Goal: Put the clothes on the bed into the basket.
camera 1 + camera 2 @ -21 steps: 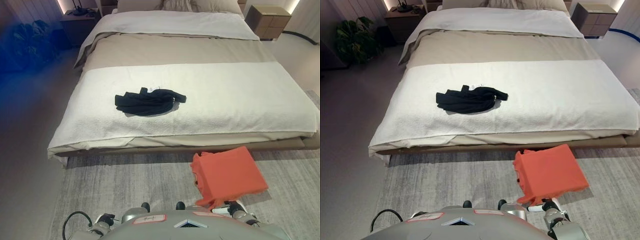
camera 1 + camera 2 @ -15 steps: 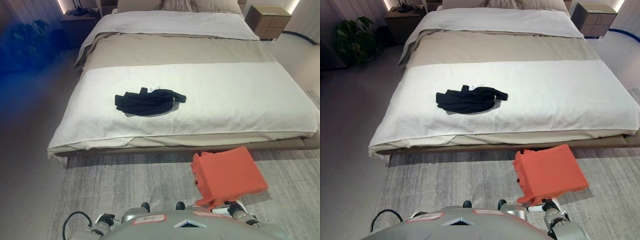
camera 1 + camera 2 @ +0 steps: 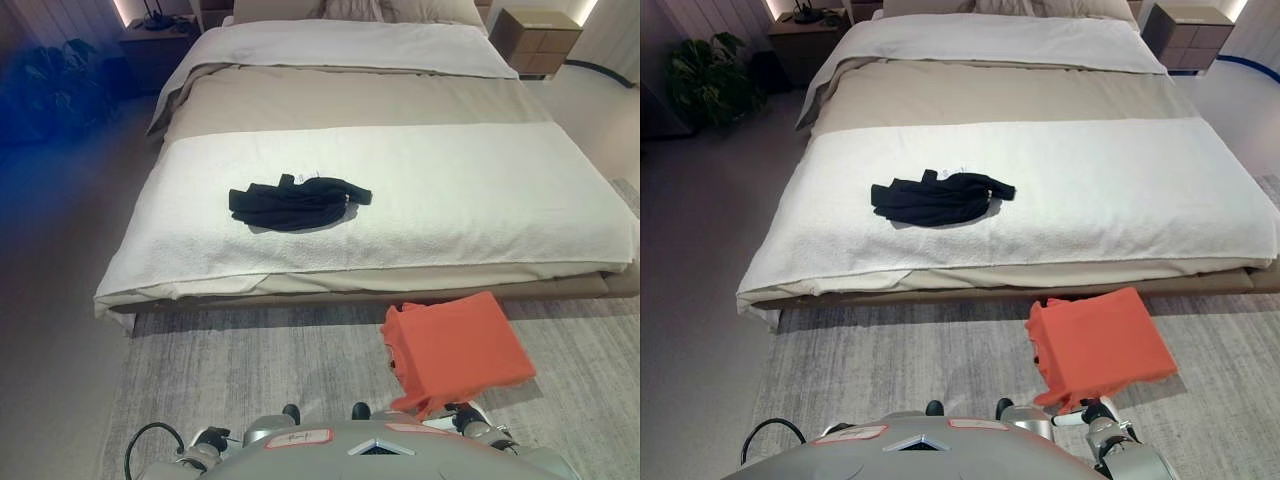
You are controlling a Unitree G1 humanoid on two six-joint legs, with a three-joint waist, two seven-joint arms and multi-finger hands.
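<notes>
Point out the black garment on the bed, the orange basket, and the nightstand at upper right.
black garment (image 3: 295, 203), left eye view, middle of the crumpled cloth
orange basket (image 3: 462, 350), left eye view, its orange side
nightstand (image 3: 540, 42), left eye view, its front

Silver-grey rounded torso with two red-edged white labels.

Right hand (image 3: 1102, 420) low at view's bottom right, mostly in view at orange basket's near edge; whether fingers grip it cannot be told. Basket hangs just above hand, over grey rug (image 3: 890, 370), close to bed's near edge. Black garment (image 3: 938, 198) crumpled on white blanket (image 3: 1120, 190), well beyond fingers and off to their left. Bed (image 3: 990, 95) stretches away from hand; nightstand (image 3: 1192, 36) far beyond at top right, potted plant (image 3: 702, 80) far to upper left
</notes>
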